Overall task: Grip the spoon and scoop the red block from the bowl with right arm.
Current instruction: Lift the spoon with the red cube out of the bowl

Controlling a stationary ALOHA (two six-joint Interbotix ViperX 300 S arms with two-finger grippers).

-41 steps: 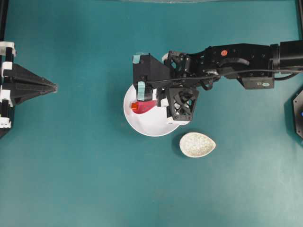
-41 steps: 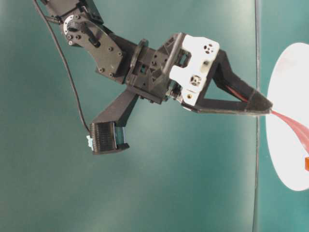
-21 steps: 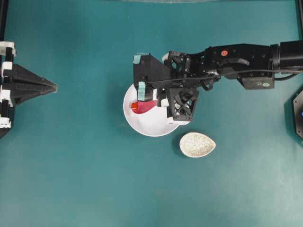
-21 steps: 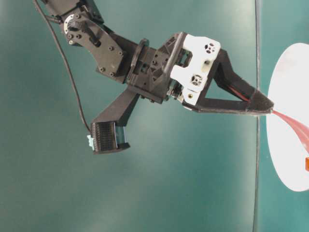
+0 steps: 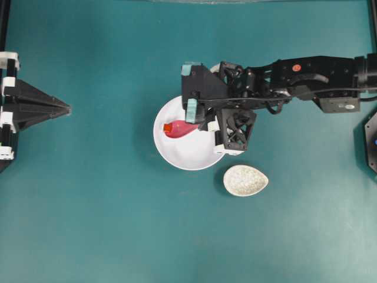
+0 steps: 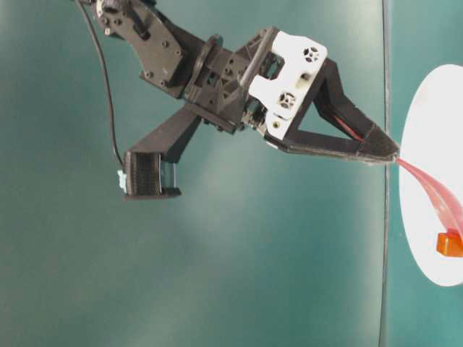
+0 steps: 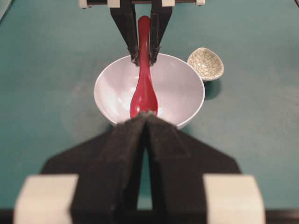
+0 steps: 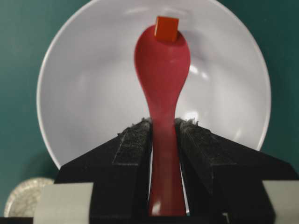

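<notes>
Red block point(image 8: 167, 28) perched on the far tip of the spoon point(image 8: 162, 70), right at the front lip of the scoop and barely inside it, over the bowl point(image 8: 84, 93); seen from table level point(image 6: 448, 244) at the low end of the sloping spoon, whether clear of the bowl's floor or not, cannot tell. Handle clamped between the pads of the right gripper point(image 8: 162, 140), fingers pressed on both sides, scoop reaching well out ahead of the fingertips, so block at the spoon's far end from the grip. Looks like mid-scoop: spoon gripped, block caught on the tip, lift out of the bowl not yet done. Next move probably calls for tipping the scoop back to level so the block slides deeper in, then a slow, steady rise; a jerk or forward tilt would likely drop it off the lip. Left gripper point(image 7: 145, 122) well apart on the far side of the table, tips together, holding nothing, pointed at the bowl. Small speckled dish point(image 5: 245, 180) just beside the bowl.
</notes>
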